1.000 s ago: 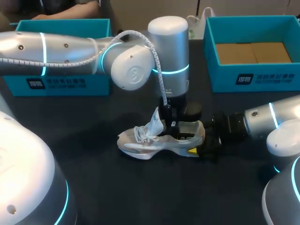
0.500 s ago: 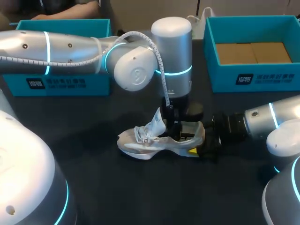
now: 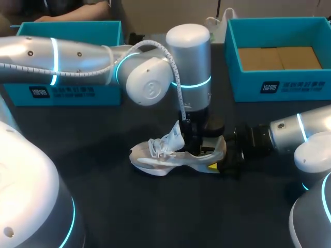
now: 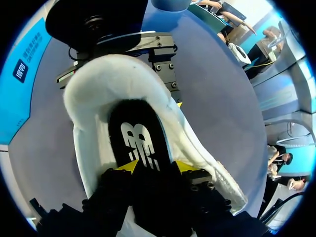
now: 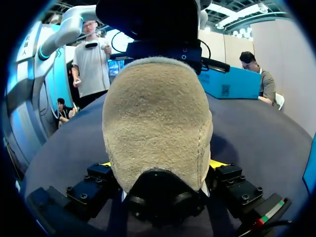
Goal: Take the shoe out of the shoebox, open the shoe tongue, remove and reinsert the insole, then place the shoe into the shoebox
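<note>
A white shoe [image 3: 173, 154] lies on its sole on the black table, toe to the left, tongue and laces pulled up. My left gripper [image 3: 190, 138] reaches straight down into the shoe's mouth. In the left wrist view its yellow tips stand apart, so the left gripper [image 4: 157, 168] is open over the black insole [image 4: 140, 140], which lies flat inside the white lining. My right gripper [image 3: 220, 164] comes in level from the right and is shut on the shoe's heel. The tan heel [image 5: 155, 118] fills the space between the fingers of the right gripper [image 5: 162, 165].
An open teal shoebox [image 3: 279, 85] with a brown cardboard floor stands at the back right. A second teal box [image 3: 67, 93] stands at the back left, behind my left arm.
My left gripper's fingers have parted inside the shoe, and the left wrist has shifted slightly right and lower. The right arm and the shoe have stayed put.
</note>
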Motion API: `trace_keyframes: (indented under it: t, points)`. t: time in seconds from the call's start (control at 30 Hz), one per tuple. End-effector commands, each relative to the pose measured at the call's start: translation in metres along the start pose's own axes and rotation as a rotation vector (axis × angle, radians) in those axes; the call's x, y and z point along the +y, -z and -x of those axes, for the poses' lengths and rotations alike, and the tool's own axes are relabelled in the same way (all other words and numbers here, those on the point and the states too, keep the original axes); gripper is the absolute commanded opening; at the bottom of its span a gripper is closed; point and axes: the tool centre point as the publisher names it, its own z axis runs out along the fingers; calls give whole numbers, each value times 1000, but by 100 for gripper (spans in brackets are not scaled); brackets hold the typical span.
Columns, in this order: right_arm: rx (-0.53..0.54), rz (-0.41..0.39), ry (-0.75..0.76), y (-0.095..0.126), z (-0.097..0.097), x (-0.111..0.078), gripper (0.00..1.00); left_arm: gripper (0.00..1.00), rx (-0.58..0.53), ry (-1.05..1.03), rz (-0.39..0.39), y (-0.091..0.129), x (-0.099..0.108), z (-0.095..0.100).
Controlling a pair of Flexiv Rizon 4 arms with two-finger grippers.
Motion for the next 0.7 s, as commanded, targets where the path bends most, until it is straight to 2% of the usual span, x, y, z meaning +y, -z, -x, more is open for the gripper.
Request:
trace_keyframes:
  t: [0.03, 0.1, 0.13, 0.2, 0.27, 0.43, 0.5, 0.7]
  points:
    - [-1, -3, -1, -1, -1, 2, 0, 53, -2, -10, 3, -20, -1, 9]
    - [-1, -3, -1, -1, -1, 2, 0, 66, -33, -8, 15, -25, -1, 12]
    - [-1, -3, -1, -1, -1, 2, 0, 65, -48, -5, 15, -27, 0, 13]
    - [-1, -3, -1, -1, -1, 2, 0, 50, -89, -8, 24, -32, 0, 15]
    - [-1, -3, -1, -1, -1, 2, 0, 42, -105, -4, 29, -36, 1, 17]
    - [-1, -3, -1, -1, -1, 2, 0, 9, -165, 11, 42, -42, 4, 20]
    - [-1, -3, -1, -1, -1, 2, 0, 0, -194, 16, 50, -44, 6, 21]
    - [-1, -3, -1, -1, -1, 2, 0, 0, -253, 32, 79, -38, 11, 20]
